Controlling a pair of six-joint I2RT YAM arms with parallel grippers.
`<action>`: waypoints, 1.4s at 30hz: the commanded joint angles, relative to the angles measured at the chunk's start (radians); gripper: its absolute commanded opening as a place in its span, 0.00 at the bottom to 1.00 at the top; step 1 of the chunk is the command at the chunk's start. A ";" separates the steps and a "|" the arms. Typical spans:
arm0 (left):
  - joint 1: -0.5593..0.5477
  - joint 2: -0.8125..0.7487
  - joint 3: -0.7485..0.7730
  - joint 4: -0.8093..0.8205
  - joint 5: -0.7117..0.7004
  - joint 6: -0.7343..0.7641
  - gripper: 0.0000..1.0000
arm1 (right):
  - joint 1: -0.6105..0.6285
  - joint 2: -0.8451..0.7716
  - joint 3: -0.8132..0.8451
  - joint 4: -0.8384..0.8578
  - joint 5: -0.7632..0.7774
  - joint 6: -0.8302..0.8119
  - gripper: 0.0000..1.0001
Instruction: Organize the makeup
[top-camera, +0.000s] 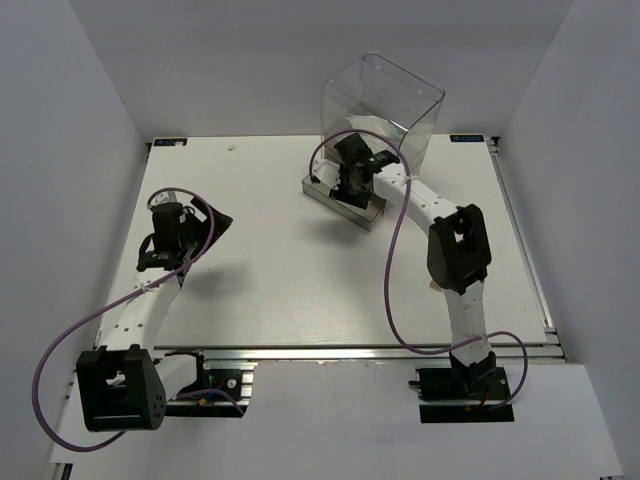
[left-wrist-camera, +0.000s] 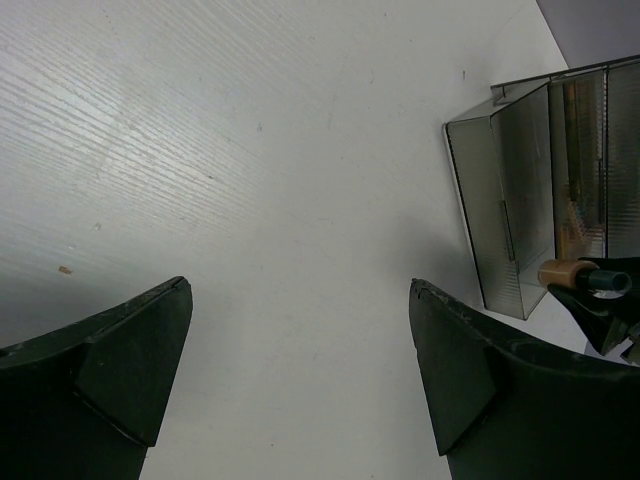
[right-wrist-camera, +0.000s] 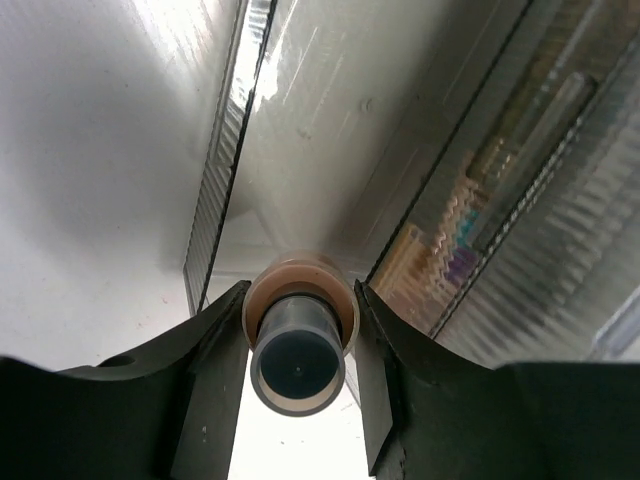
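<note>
**One foundation bottle held at the drawer box, ready to stow**

Two robot arms reach over a white table. The right gripper has its jaws clamped on a tan foundation bottle. It grips the bottle by the body, with the dark cap pointing back toward the wrist camera. The bottle hangs at the foot of the tall clear box, at a grey drawer that appears to be pulled out toward the arms. It is hard to tell whether the bottle is over the drawer's mouth or just beside its wall. A neighbouring compartment shows pink, teal and purple items through ribbed plastic.

The left gripper hovers over bare table well away from the box, jaws wide apart and empty.

To place the bottle well, the right arm probably needs to line it up with the drawer's long side and lower it past the thin plastic wall. The jaws should part only once the bottle rests on the drawer floor. A round bottle let go early could roll or knock the drawer's edge.
</note>
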 joint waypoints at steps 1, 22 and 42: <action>0.002 -0.023 -0.005 0.004 0.008 0.009 0.98 | 0.022 0.053 0.109 -0.115 0.079 -0.038 0.10; 0.003 -0.063 0.024 -0.022 -0.009 0.011 0.98 | 0.017 -0.005 0.070 -0.028 0.000 -0.015 0.80; 0.006 -0.037 0.023 0.046 0.011 -0.001 0.98 | -0.411 -0.931 -0.862 0.216 -0.524 0.497 0.46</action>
